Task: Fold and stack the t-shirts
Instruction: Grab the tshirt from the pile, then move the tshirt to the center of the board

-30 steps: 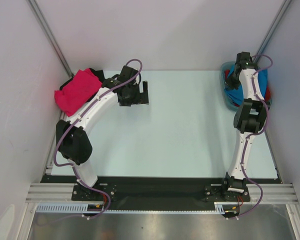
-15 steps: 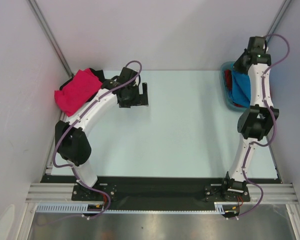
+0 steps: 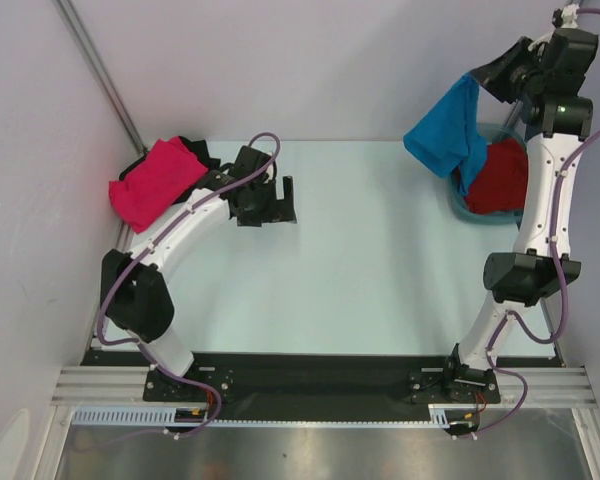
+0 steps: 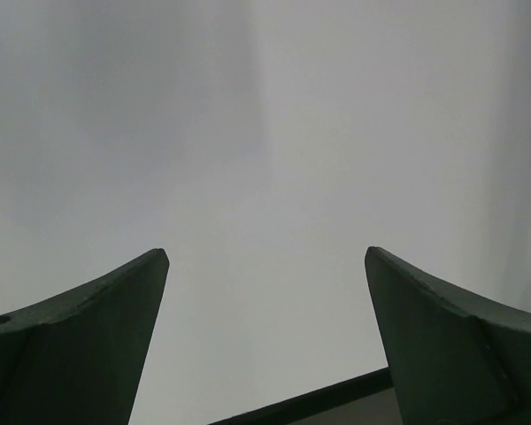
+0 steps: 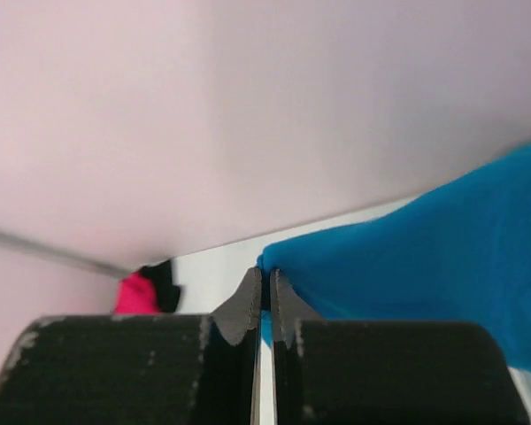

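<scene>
Right gripper (image 5: 265, 283) pinched flat on limp, soft blue t-shirt (image 3: 442, 135), dangling above teal plastic tub (image 3: 458, 208) holding crumpled dark red shirt (image 3: 500, 178) — left gripper (image 4: 265, 261) spread wide, empty, near hot pink heap (image 3: 155, 180).

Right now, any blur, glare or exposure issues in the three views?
Top external: sharp, evenly lit, only soft shadows on the table. Left wrist: the open left gripper is dark against a blank pale table top. Right wrist: the blue t-shirt pinched in the right gripper is soft-edged, the pink t-shirt behind a blur.
</scene>
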{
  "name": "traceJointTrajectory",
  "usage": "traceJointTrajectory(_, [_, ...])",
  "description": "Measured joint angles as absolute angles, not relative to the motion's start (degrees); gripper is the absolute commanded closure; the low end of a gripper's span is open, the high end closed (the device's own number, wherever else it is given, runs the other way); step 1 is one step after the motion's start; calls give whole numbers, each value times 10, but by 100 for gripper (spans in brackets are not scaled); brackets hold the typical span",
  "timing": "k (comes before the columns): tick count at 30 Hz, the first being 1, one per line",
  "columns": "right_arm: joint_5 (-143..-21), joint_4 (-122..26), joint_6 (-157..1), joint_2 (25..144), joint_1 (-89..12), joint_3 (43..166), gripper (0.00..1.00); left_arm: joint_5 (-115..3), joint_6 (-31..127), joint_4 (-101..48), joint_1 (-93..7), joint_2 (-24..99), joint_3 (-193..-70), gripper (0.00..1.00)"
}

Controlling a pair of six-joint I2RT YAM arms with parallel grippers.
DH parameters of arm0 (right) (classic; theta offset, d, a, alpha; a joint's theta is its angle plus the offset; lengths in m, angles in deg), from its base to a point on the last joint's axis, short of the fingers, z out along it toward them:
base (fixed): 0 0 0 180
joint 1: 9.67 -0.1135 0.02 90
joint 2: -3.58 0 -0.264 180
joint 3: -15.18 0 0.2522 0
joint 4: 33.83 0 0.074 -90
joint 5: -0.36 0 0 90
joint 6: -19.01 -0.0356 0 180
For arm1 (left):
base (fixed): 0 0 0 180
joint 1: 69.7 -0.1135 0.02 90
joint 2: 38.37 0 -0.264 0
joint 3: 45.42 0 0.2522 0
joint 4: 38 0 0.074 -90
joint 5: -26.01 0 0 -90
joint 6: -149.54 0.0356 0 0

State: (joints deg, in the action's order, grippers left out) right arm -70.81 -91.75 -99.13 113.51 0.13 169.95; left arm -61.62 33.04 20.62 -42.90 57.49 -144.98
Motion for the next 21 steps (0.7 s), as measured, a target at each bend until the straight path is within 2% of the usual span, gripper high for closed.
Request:
traceJointTrajectory(11, [-400,-729,-1192,1115,-16,1701,100,-593,331,182,-429,560,-1411,0])
traceJointTrajectory(21, [-231,-489,-1403,1080,-86,1684,100,-637,332,183,-429,549,-1410,0])
